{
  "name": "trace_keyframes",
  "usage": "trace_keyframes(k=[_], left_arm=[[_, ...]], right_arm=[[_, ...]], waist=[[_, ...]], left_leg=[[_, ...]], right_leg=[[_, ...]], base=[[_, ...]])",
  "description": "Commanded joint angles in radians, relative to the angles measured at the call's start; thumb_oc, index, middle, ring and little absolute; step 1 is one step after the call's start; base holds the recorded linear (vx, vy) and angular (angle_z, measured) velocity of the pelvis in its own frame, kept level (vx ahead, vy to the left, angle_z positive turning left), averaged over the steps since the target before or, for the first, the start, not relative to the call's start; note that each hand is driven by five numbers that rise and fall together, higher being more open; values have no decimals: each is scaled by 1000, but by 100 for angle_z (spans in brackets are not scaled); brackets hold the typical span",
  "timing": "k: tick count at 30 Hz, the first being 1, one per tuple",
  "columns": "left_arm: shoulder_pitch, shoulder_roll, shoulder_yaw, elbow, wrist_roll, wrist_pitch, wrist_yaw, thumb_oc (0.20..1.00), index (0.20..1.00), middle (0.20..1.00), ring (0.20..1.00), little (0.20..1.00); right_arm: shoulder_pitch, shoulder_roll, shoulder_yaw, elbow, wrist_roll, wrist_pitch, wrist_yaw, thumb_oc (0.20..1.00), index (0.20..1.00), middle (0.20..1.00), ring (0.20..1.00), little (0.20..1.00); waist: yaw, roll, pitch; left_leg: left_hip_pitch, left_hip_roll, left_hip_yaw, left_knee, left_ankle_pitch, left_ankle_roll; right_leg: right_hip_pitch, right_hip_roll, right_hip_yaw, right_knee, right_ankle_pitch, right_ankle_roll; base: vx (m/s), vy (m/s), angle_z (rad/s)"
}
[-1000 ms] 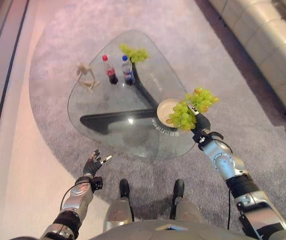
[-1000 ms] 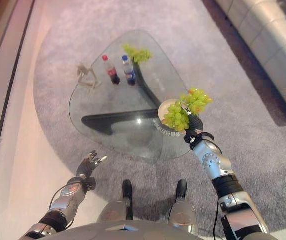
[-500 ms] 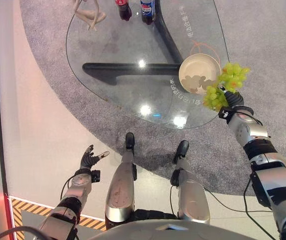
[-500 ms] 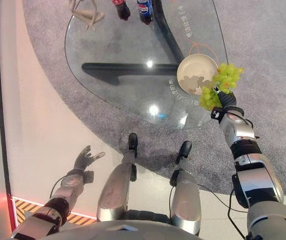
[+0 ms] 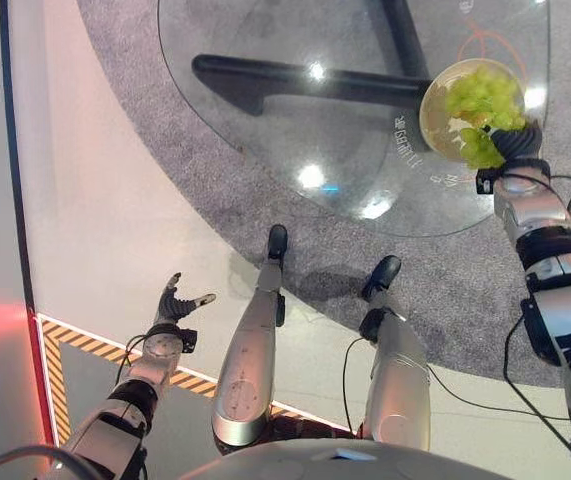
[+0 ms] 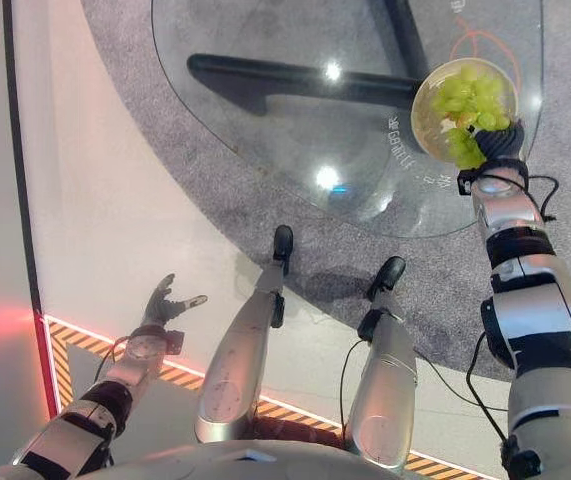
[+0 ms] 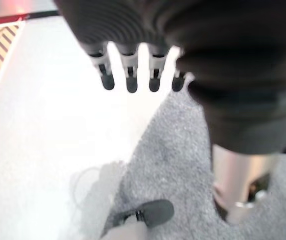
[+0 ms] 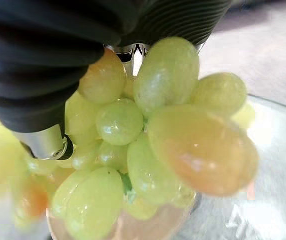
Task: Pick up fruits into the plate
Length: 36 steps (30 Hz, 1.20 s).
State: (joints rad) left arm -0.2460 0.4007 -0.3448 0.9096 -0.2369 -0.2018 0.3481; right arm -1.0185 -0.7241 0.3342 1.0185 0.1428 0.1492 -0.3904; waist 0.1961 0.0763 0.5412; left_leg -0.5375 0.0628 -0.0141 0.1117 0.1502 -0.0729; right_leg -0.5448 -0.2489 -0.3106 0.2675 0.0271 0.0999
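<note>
Since a second ago our camera has tipped down, and our right hand (image 5: 513, 143) has carried the grapes (image 5: 481, 100) from the plate's edge to right over the plate (image 5: 435, 122). Largest first: the grey carpet (image 5: 215, 190) spreads under the glass table (image 5: 295, 130), which takes up the 12 o'clock part of our view. The plate sits near the table's edge at about 2 o'clock, with the bunch of green grapes hanging into it. Our right hand is clenched around the bunch, fingers curled on it in the wrist view. Our left hand (image 5: 173, 305) hangs at 8 o'clock over the pale floor (image 5: 95, 200), fingers relaxed and holding nothing.
</note>
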Motion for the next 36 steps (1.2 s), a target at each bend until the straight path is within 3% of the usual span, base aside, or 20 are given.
trace_keyframes(k=[1, 7, 12, 13, 14, 17, 18, 19, 22, 24, 31, 33, 36], left_arm=[[52, 18, -33, -10, -17, -26, 18, 1000, 1000, 1000, 1000, 1000], [101, 43, -50, -55, -33, -33, 4, 1000, 1000, 1000, 1000, 1000], [140, 61, -65, -106, -38, -20, 1, 1000, 1000, 1000, 1000, 1000], [147, 66, -66, -116, -35, -16, -1, 1000, 1000, 1000, 1000, 1000], [150, 68, -67, -120, -35, -14, -2, 1000, 1000, 1000, 1000, 1000], [162, 74, -69, -126, -46, -18, 1, 1000, 1000, 1000, 1000, 1000], [153, 72, -62, -124, -49, -24, 2, 1000, 1000, 1000, 1000, 1000], [155, 69, -56, -116, -43, -36, 3, 1000, 1000, 1000, 1000, 1000], [146, 64, -46, -104, -30, -43, 3, 1000, 1000, 1000, 1000, 1000], [139, 60, -44, -100, -30, -47, 5, 1000, 1000, 1000, 1000, 1000], [84, 46, -40, -71, -45, -32, 26, 1000, 1000, 1000, 1000, 1000], [81, 44, -36, -63, -45, -29, 23, 1000, 1000, 1000, 1000, 1000], [61, 31, -11, -23, -36, -2, 22, 1000, 1000, 1000, 1000, 1000]], right_arm=[[-58, -141, 76, 39, -104, 46, -78, 200, 200, 200, 200, 200], [-125, -187, 144, 180, -213, 202, -163, 200, 200, 200, 200, 200], [-142, -224, 167, 210, -296, 226, -216, 200, 200, 200, 200, 200], [-149, -230, 173, 204, -310, 229, -237, 799, 799, 799, 799, 799], [-152, -232, 177, 202, -317, 225, -255, 1000, 1000, 1000, 1000, 1000], [-154, -239, 180, 181, -328, 177, -346, 1000, 1000, 1000, 1000, 1000], [-158, -238, 171, 172, -332, 131, -376, 1000, 1000, 1000, 1000, 1000], [-145, -232, 161, 158, -353, 71, -405, 1000, 1000, 1000, 1000, 1000], [-108, -210, 155, 98, -433, -20, -442, 1000, 1000, 1000, 1000, 1000], [-91, -204, 163, 66, -455, -44, -440, 1000, 1000, 1000, 1000, 1000], [32, -140, 138, 11, -482, -241, -458, 1000, 1000, 1000, 1000, 1000], [49, -131, 133, 6, -476, -258, -455, 1000, 1000, 1000, 1000, 1000], [107, -88, 130, -4, -409, -330, -372, 1000, 1000, 1000, 1000, 1000]], waist=[[-6, 31, -21], [12, 48, -21], [21, 67, -21], [21, 69, -21], [21, 71, -21], [18, 76, -21], [18, 79, -21], [15, 78, -21], [7, 67, -21], [1, 62, -21], [-25, 31, -21], [-26, 27, -21], [-33, 6, -21]], left_leg=[[-64, -111, -7, 113, -136, 51], [-76, -117, -6, 128, -165, 57], [-87, -123, -8, 130, -162, 62], [-88, -124, -8, 129, -161, 63], [-89, -124, -8, 129, -161, 63], [-87, -125, -6, 128, -161, 63], [-110, -123, -4, 121, -129, 67], [-101, -123, -4, 119, -132, 67], [-77, -123, -2, 110, -135, 65], [-63, -121, 1, 101, -134, 64], [25, -109, 17, 61, -140, 55], [37, -107, 18, 57, -141, 55], [96, -98, 18, 37, -146, 55]], right_leg=[[-47, 80, 16, 114, -109, -34], [-66, 76, 26, 145, -143, -26], [-80, 73, 25, 153, -142, -27], [-82, 74, 26, 151, -141, -27], [-84, 73, 26, 151, -140, -26], [-83, 75, 32, 147, -138, -25], [-100, 78, 18, 129, -102, -33], [-93, 80, 20, 125, -102, -32], [-73, 85, 22, 108, -96, -28], [-61, 86, 23, 96, -91, -25], [24, 85, 23, 31, -72, -9], [36, 87, 21, 27, -72, -9], [92, 85, 11, 9, -71, -5]], base=[[23, -14, 8], [51, -22, 6], [0, 0, 0], [0, 0, 0], [0, 0, 0], [-33, 13, 0], [-97, 32, 1], [-98, 27, 2], [-10, -1, 0], [0, 0, 0], [-44, 15, 0], [-41, -11, 2], [-34, -2, 1]])
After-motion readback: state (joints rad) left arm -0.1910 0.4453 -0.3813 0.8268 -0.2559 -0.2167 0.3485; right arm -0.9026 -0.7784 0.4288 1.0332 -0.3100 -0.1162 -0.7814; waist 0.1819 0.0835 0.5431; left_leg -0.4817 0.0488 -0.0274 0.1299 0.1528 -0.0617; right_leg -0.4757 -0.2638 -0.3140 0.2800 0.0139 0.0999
